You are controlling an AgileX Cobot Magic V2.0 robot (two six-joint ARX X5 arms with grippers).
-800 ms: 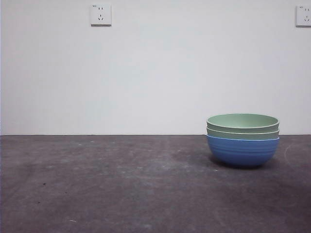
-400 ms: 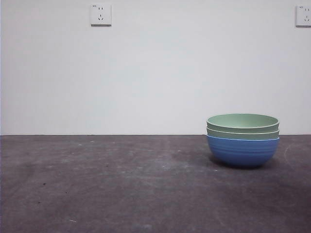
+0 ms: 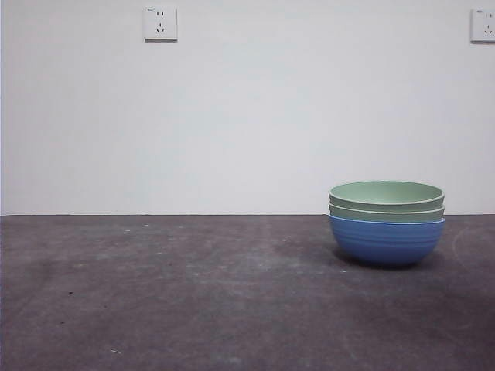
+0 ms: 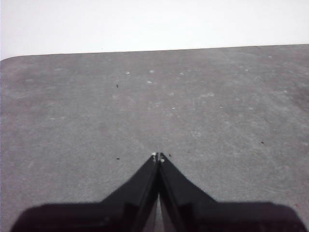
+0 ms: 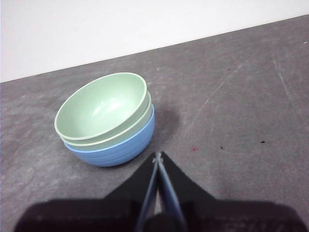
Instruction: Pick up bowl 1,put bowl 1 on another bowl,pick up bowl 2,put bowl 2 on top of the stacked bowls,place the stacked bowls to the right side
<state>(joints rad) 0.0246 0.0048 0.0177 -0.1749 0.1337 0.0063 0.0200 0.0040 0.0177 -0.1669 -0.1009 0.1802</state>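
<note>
Front view: the stacked bowls (image 3: 386,222) sit on the right part of the table (image 3: 193,294), 2 pale green bowls nested inside the blue bowl (image 3: 386,241), which rests on the surface. No arm shows here. 2 wall sockets (image 3: 160,23) hang on the wall behind; no brand, label or readable writing appears anywhere.

Left wrist view: the left gripper (image 4: 158,156) has its jaws pressed together and holds nothing, with only bare table ahead of it.

Right wrist view: the right gripper (image 5: 158,155) is also pressed together and empty, just beside the stack (image 5: 106,121) but clear of it. The right arm is plainly the nearer. The bowls being round, no long axis matters. Judging by their place, the task looks finished.
</note>
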